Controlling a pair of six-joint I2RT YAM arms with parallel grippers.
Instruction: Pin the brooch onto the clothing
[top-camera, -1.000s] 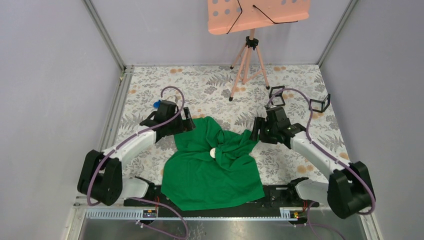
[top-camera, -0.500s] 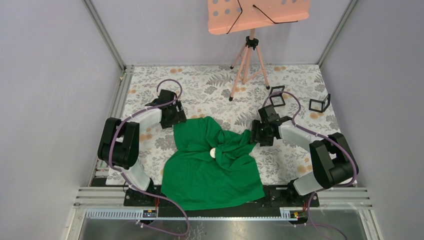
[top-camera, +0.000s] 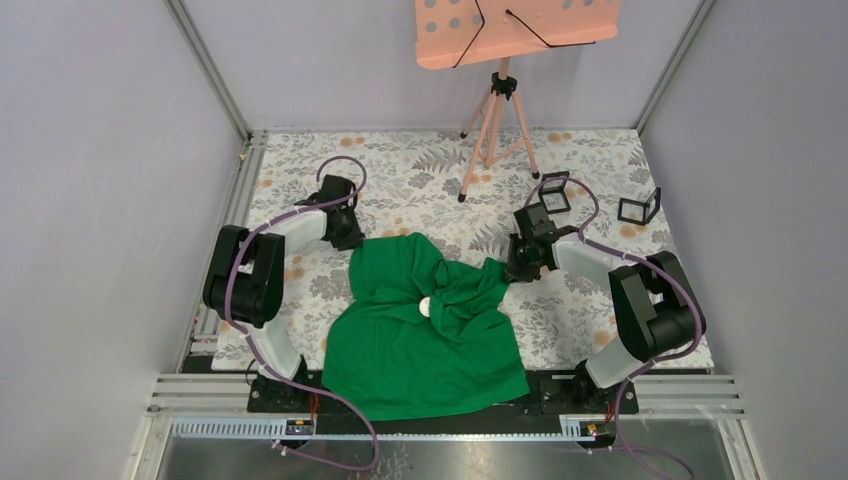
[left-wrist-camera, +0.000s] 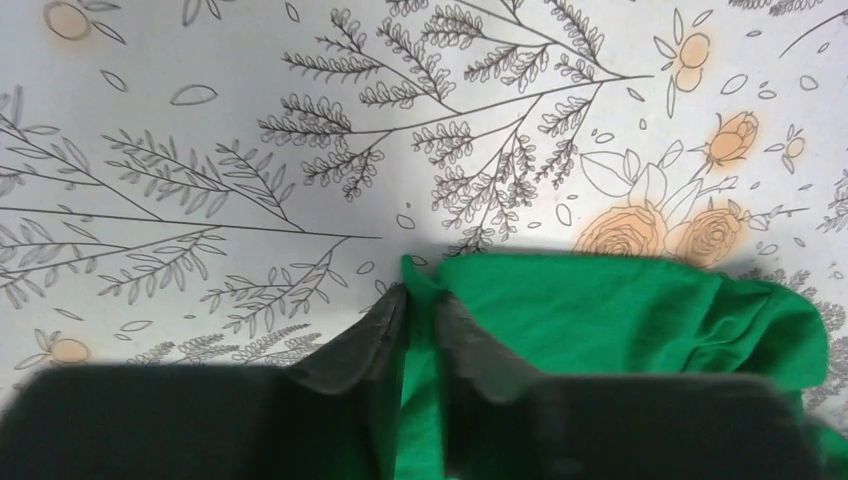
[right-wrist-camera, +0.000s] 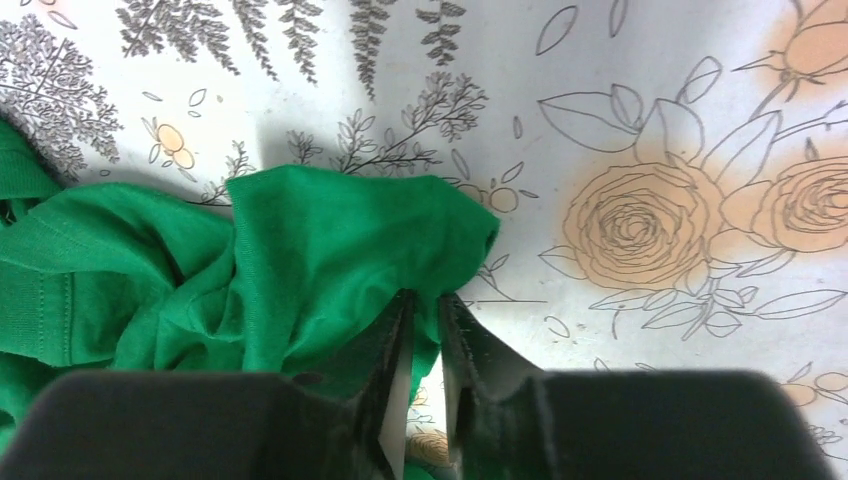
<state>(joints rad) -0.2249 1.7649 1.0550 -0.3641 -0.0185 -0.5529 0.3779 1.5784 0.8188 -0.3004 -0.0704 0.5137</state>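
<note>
The clothing (top-camera: 425, 325), a bright green T-shirt, lies crumpled in the middle of the floral tablecloth. A small pale round brooch (top-camera: 424, 306) rests on its folds near the centre. My left gripper (left-wrist-camera: 422, 296) is shut on a thin edge of the shirt (left-wrist-camera: 620, 310) at its far left corner (top-camera: 352, 240). At the far right corner, my right gripper (right-wrist-camera: 426, 297) is shut on a bunched fold of the shirt (right-wrist-camera: 330, 240), also seen from above (top-camera: 508, 268). Both grippers sit low at the cloth.
A peach music stand on a tripod (top-camera: 497, 110) stands at the back centre. Two small black frames (top-camera: 555, 192) (top-camera: 638, 208) sit behind the right arm. Grey walls enclose the table on three sides.
Both grippers were open a second ago and have closed on the shirt's far corners. The grippers have come down to the cloth. The shirt and brooch lie as before.
</note>
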